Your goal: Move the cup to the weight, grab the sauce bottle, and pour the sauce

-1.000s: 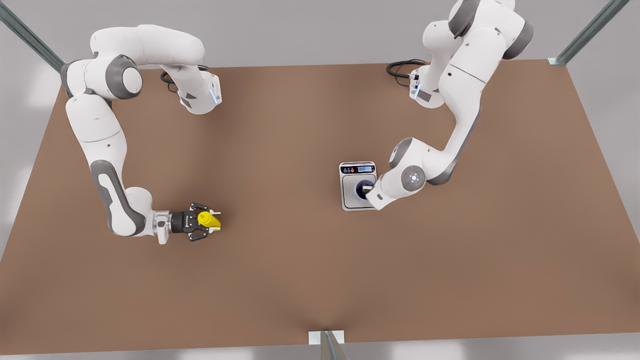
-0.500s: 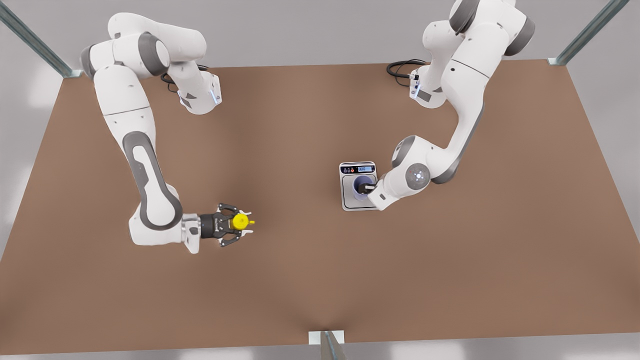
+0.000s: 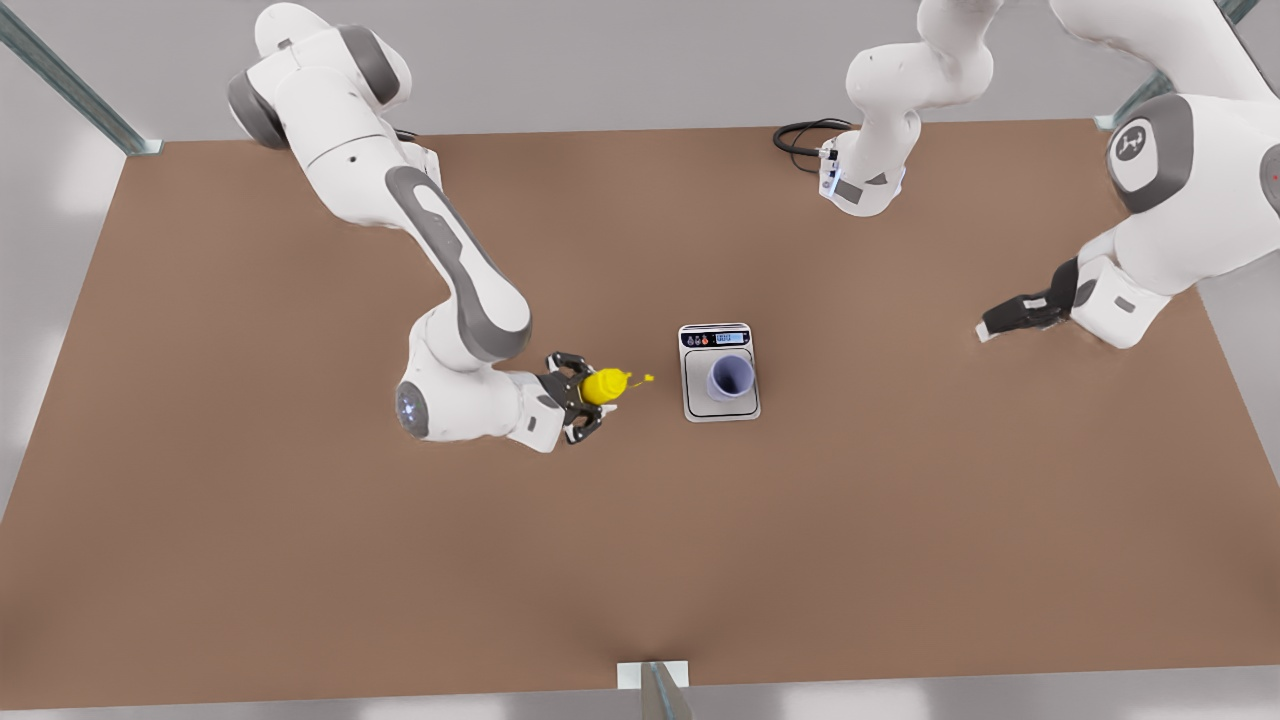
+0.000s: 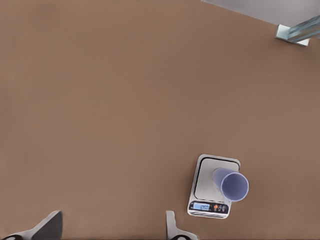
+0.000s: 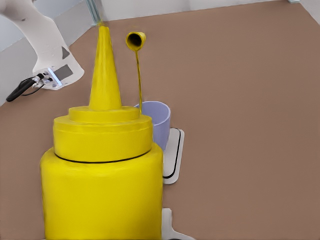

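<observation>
The right pincer [image 3: 592, 392] grips the sauce bottle [image 3: 603, 385], tilted toward the cup [image 3: 731, 377] on the weight [image 3: 718, 371]; pouring needs closer reach, while the left pincer [image 3: 990, 328] waits open.

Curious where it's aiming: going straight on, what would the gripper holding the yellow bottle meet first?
Probably the cup standing on the weight; the right gripper points at it, though its height above the table is unclear.
</observation>
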You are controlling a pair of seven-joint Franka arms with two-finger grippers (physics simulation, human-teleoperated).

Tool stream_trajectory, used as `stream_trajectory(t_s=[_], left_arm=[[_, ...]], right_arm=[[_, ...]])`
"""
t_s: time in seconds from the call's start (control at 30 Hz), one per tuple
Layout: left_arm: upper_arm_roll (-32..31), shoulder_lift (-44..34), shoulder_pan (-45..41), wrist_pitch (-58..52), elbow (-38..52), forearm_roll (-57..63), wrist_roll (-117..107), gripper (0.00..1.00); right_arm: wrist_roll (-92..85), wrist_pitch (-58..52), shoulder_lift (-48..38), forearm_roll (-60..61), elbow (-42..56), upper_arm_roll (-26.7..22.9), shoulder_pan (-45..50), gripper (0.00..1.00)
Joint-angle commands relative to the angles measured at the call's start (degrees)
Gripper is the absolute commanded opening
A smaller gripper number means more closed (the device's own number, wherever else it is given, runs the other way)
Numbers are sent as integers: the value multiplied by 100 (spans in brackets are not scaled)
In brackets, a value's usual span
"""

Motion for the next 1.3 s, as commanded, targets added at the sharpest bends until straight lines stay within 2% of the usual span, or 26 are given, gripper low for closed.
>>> stream_trajectory(t_s=[0.0,0.17,0.33,0.7,0.77,0.9,1.03,1.07,1.1,1.13,1.27], left_arm=[[2,-82,-120,-15,-32,525,0,100],[2,-188,-94,-77,-103,560,0,100],[2,-188,-94,-77,-103,560,-9,100],[-7,-135,-6,-94,-103,560,-9,100],[-7,-135,-6,-94,-103,560,-9,100],[-7,-109,-14,-94,-103,560,-9,100],[-7,-91,-14,-94,-94,560,0,100],[-7,-21,-14,-94,-94,569,9,100],[-7,312,-14,-94,-94,578,0,100],[-7,796,-6,-51,-59,657,-17,100],[2,744,-6,-51,258,648,-9,100]], right_arm=[[147,-120,3,-110,51,-8,64,42],[1906,73,486,-1472,1045,-236,908,42],[2345,-23,627,-2272,1220,-297,1119,43],[2671,-41,601,-2071,1440,-227,1207,43],[2487,-146,601,-1403,1431,-218,671,43],[545,-1192,601,487,1212,-218,-674,43],[-1125,-1728,601,1137,579,-87,-1579,43],[-1521,-1808,601,1199,395,106,-1965,43],[-1978,-1825,601,1208,61,528,-2563,43],[-2312,-1895,601,1208,-133,731,-2994,43],[-3710,-2300,697,1674,-581,722,-3680,43]])
